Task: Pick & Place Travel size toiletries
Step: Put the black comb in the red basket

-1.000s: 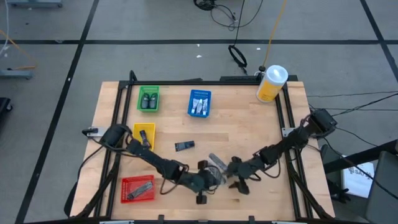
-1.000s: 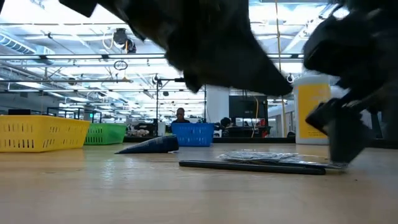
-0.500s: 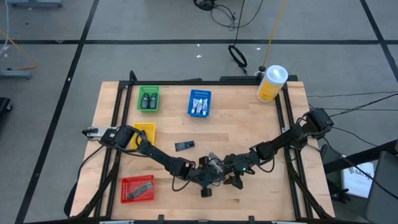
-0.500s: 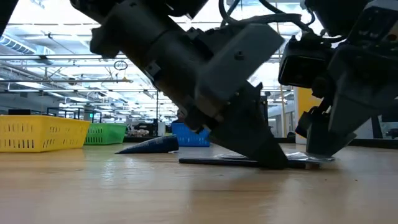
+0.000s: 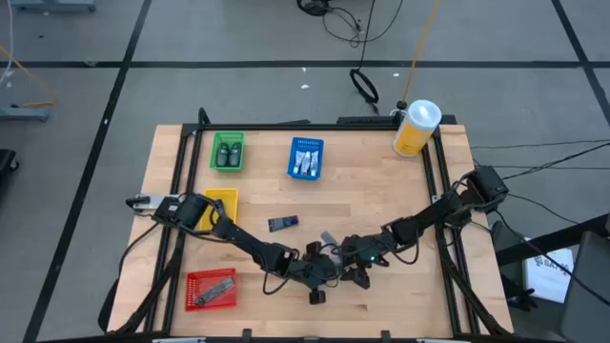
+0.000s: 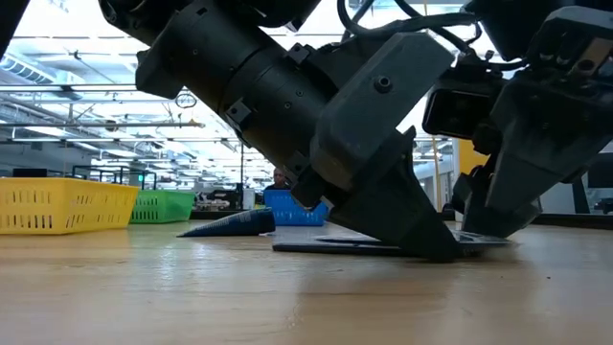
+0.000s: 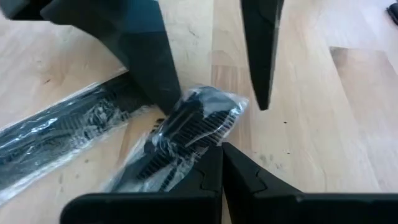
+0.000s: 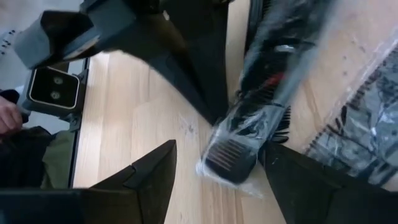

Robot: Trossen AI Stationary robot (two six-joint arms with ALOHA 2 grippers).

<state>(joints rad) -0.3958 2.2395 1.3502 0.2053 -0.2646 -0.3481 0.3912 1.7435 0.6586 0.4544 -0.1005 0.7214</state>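
I have both grippers down at the table's near middle. My left gripper (image 7: 221, 155) is pinched shut, tip pressing the wrapped black comb (image 7: 186, 127); it holds nothing, I think. My right gripper (image 8: 214, 158) straddles the same packet, fingers spread. The film looks slick and crinkly, the comb light and stiff: grip across its spine.

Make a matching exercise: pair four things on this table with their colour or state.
Things:
1. canister
2. left gripper
3. right gripper
4. tray holding two dark bottles

Colour or state:
A. green
B. fingers shut, tip by the wrapped comb
C. yellow with a white lid
D. fingers apart, either side of the wrapped comb

Pairs: 1-C, 2-B, 3-D, 4-A
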